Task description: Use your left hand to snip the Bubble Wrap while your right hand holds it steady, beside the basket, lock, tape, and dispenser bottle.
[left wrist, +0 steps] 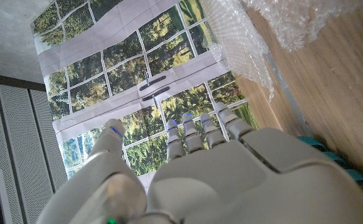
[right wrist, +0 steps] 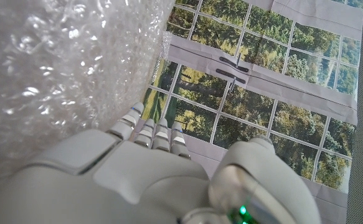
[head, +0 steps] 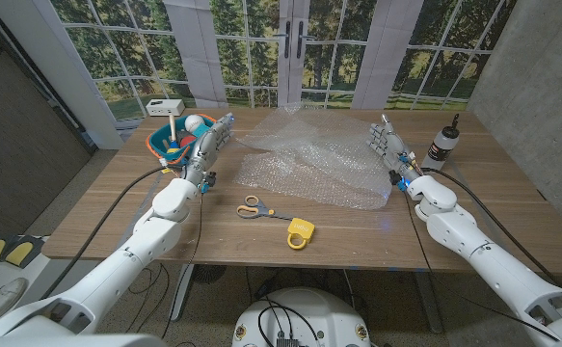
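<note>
Yellow padlock [head: 299,233], orange-handled scissors [head: 254,207] nearest | left hand [head: 206,146], right hand [head: 389,146] spread, empty | advice: pin clear bubble wrap [head: 309,164] flat, then lift scissors by handles.

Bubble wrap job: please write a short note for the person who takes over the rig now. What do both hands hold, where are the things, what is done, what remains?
Left hand: open, holds nothing, raised between the basket and the bubble wrap.
Right hand: open, upright at the wrap's right edge; contact cannot be told.
Scissors lie on the table in front of the wrap, the yellow lock just beside them. Dispenser bottle stands at the far right.
Done: nothing yet; the wrap looks uncut.
Left: left hand takes the scissors, right hand steadies the wrap, then snip.
</note>
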You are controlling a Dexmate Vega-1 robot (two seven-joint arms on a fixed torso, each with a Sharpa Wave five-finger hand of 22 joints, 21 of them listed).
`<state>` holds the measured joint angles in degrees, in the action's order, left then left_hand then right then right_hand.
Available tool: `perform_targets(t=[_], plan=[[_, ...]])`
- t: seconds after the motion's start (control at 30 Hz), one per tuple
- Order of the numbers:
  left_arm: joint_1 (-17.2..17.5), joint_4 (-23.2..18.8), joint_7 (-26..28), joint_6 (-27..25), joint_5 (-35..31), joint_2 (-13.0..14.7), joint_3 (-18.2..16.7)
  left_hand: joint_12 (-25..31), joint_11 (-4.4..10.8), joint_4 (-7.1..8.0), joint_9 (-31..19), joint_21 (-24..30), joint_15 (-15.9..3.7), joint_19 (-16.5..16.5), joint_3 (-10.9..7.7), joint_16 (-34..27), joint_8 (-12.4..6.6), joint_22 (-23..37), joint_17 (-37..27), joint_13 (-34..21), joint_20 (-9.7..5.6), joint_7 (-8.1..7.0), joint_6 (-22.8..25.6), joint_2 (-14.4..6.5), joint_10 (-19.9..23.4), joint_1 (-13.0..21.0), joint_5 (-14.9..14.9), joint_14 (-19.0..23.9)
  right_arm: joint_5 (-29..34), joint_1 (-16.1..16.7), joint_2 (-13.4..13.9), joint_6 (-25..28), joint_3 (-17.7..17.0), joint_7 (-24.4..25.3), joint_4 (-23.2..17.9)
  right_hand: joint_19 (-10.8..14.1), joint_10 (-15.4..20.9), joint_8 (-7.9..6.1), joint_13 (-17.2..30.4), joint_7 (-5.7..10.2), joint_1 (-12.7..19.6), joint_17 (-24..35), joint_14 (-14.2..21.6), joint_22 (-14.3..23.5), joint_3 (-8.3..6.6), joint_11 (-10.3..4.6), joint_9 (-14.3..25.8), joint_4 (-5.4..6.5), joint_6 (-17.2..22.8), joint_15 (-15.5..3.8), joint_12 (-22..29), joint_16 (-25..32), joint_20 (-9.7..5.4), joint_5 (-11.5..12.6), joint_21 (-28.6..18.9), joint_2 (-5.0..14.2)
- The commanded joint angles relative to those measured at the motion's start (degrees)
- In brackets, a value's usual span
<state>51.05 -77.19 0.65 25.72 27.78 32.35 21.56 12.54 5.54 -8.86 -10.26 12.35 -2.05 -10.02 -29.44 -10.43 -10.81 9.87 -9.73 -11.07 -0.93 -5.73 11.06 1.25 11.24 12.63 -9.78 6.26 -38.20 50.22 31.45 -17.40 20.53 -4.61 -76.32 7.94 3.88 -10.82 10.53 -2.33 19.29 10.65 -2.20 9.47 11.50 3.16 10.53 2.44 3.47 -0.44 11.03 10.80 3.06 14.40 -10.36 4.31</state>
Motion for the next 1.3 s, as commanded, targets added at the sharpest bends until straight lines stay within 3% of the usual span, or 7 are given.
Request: perform_targets(t=[0.03, 0.2, 0.4, 1.13, 1.3], plan=[[1.73, -1.64, 0.64, 3.07, -1.71, 0.33, 0.06, 0.57, 0.09, -0.31, -0.13, -0.26, -4.59, -0.41, 0.01, -0.28, -0.43, 0.15, -0.07, -0.08, -0.19, 0.27, 1.02, 0.25, 1.44, 0.68, -0.30, 0.98, 0.94, 1.69, 0.87, -2.23, -0.63, 0.44, -1.01, -0.27, -0.28, -0.03, 0.29, 0.45, 0.91, 0.15, -0.43, 0.25, 0.06, -0.39, 0.09, -0.32, -0.10, -0.51, -0.22, -0.17, 0.06, -0.23, 0.10, 0.11], [3.69, -4.81, 3.11, 3.64, -4.02, 1.19, -0.56, 1.09, 1.04, -0.48, -0.10, -0.33, -5.29, -0.93, -0.12, -0.38, -0.73, 0.15, -0.05, -0.07, -0.40, 0.21, 2.35, 0.14, 3.27, 1.53, -0.34, 1.80, 0.98, 2.54, 1.25, -2.68, -1.05, 0.93, -1.76, -0.43, -0.53, 0.06, 0.30, 0.59, 1.11, 0.14, -0.60, 0.25, 0.01, -0.53, 0.09, -0.46, -0.41, -0.71, -0.27, -0.19, 0.06, -0.29, 0.09, 0.09], [5.50, -7.04, 6.26, 3.18, -7.17, 2.28, -1.35, 1.15, 1.17, -0.57, -0.09, -0.34, -5.48, -1.20, -0.14, -0.40, -0.85, 0.14, -0.05, -0.06, -0.61, 0.07, 2.95, 0.19, 3.67, 1.87, -0.34, 2.10, 0.48, 2.78, 0.67, -3.91, -1.45, 0.77, -1.34, -0.60, -0.66, 0.08, 0.30, 0.61, 1.32, 0.12, -0.72, 0.24, -0.05, -0.53, 0.09, -0.59, -0.54, -0.64, -0.27, -0.18, 0.03, -0.34, 0.09, 0.10], [5.99, -6.74, 14.29, 4.73, -15.97, 0.77, -1.81, 1.49, 1.85, -0.89, -0.09, -0.33, -6.74, -2.98, 0.04, -0.57, -1.27, 0.12, -0.04, -0.06, -1.49, -0.74, 6.13, 1.14, 6.16, 3.98, -0.30, 4.27, 0.90, 2.48, 2.16, -3.75, -1.60, -0.48, -0.79, -1.38, -1.56, 0.21, 0.29, 0.25, 2.32, 0.06, -1.69, 0.24, -0.40, 0.01, 0.09, -1.21, -1.35, -0.21, -0.37, -0.29, -0.17, -0.61, 0.06, 0.27], [6.23, -8.26, 15.77, 3.42, -19.11, 1.91, -2.01, 1.61, 1.89, -0.91, -0.10, -0.32, -7.06, -3.40, 0.01, -0.51, -1.31, 0.12, -0.03, -0.06, -1.86, -1.11, 6.77, 1.19, 6.81, 4.53, -0.31, 4.55, 0.72, 2.67, 2.52, -2.77, -1.71, 0.00, -1.67, -1.50, -1.68, 0.22, 0.28, 0.16, 2.48, 0.05, -1.71, 0.24, -0.46, 0.16, 0.09, -1.31, -1.47, -0.06, -0.36, -0.24, -0.07, -0.66, 0.04, 0.31]])
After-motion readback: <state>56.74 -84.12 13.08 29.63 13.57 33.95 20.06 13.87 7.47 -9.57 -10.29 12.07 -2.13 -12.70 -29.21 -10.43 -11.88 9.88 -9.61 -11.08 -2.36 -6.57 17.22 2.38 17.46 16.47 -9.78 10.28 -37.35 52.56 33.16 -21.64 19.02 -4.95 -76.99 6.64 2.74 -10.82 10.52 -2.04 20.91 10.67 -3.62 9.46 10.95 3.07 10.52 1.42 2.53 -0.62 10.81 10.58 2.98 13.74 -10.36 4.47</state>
